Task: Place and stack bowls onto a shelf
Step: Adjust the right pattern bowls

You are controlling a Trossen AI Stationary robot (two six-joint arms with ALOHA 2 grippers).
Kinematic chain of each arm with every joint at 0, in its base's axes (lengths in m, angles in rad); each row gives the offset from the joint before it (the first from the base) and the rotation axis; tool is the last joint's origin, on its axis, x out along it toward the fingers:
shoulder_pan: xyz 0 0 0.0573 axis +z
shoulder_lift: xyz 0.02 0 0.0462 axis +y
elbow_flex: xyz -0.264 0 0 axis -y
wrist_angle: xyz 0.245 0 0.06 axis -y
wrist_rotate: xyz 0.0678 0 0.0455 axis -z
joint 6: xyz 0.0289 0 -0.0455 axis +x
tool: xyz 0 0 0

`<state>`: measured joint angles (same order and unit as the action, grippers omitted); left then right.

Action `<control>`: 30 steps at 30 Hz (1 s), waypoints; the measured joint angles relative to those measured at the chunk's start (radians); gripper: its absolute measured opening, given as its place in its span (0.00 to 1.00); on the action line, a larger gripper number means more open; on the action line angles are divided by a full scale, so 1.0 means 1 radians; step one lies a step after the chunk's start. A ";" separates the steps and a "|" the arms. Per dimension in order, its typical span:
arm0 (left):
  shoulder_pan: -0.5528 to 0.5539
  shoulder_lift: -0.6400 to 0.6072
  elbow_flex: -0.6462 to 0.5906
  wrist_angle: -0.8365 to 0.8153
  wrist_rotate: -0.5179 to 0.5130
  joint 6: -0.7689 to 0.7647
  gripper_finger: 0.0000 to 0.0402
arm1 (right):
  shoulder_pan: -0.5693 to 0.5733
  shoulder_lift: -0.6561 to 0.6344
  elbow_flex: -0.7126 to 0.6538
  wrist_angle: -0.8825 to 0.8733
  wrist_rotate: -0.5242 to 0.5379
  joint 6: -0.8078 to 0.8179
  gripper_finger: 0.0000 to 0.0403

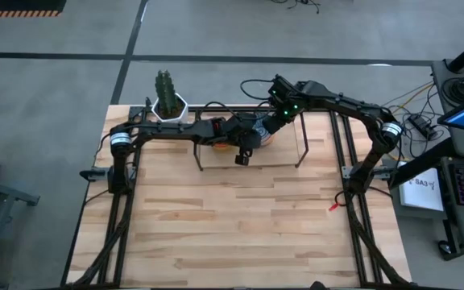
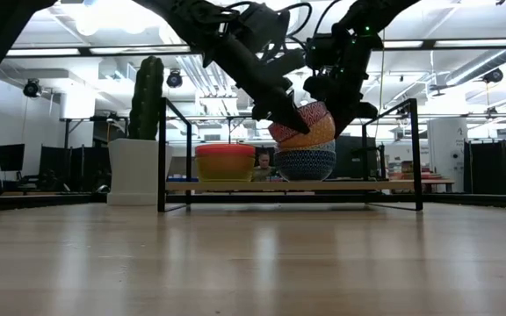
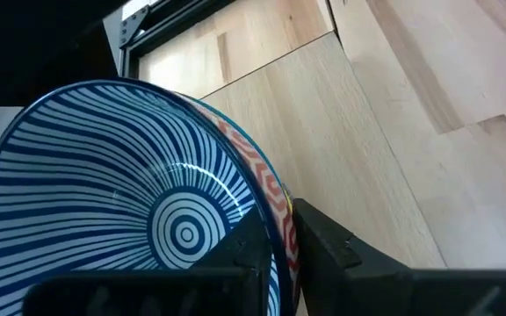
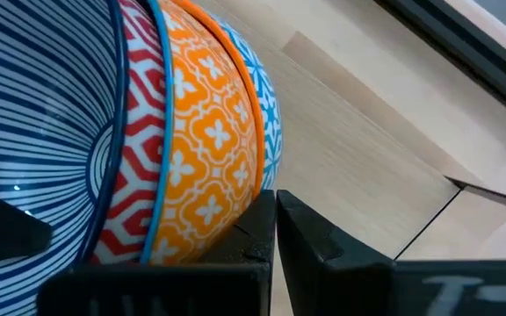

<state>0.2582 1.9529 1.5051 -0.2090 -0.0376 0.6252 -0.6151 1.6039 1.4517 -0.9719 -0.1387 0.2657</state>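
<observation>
The shelf point(image 2: 235, 185) stands at the table's far side. On it the blue patterned bowl point(image 2: 306, 165) carries the orange bowl point(image 2: 310, 136). Nested in that is the bowl with a white, blue-rayed inside and a red patterned outside point(image 2: 299, 114), and both upper bowls are tilted. A second stack, yellow under orange-red point(image 2: 225, 162), sits further left on the shelf. My left gripper point(image 3: 284, 219) is shut on the rayed bowl point(image 3: 121, 193). My right gripper point(image 4: 275, 211) is shut beside the orange bowl point(image 4: 200, 158). Both grippers meet over the shelf point(image 1: 252, 137). My left gripper pinches the rim point(image 3: 266, 197) of the blue-rayed bowl, one finger inside and one against its red outer wall. It comes slanting down from the table's left. The bowl sits tilted in the orange bowl beneath it. My right gripper lies with its shut fingers point(image 4: 314, 237) against the orange bowl's outer wall point(image 4: 235, 189), on the stack's right side, coming down from above. I cannot tell whether it presses the wall.
A white hexagonal cactus pot point(image 1: 169, 105) stands at the shelf's left end point(image 2: 134, 167). The shelf's black frame posts point(image 2: 162, 149) rise above the board on both ends. The near half of the wooden tabletop point(image 1: 240, 225) holds only a small red bit point(image 1: 334, 205) near its right edge.
</observation>
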 joint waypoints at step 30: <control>0.000 -0.080 0.073 -0.169 -0.005 0.000 0.42 | 0.004 -0.114 -0.001 -0.020 0.026 0.018 0.02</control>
<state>0.2578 1.8729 1.5780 -0.3781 -0.0429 0.6250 -0.6113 1.4899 1.4509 -0.9918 -0.1128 0.2837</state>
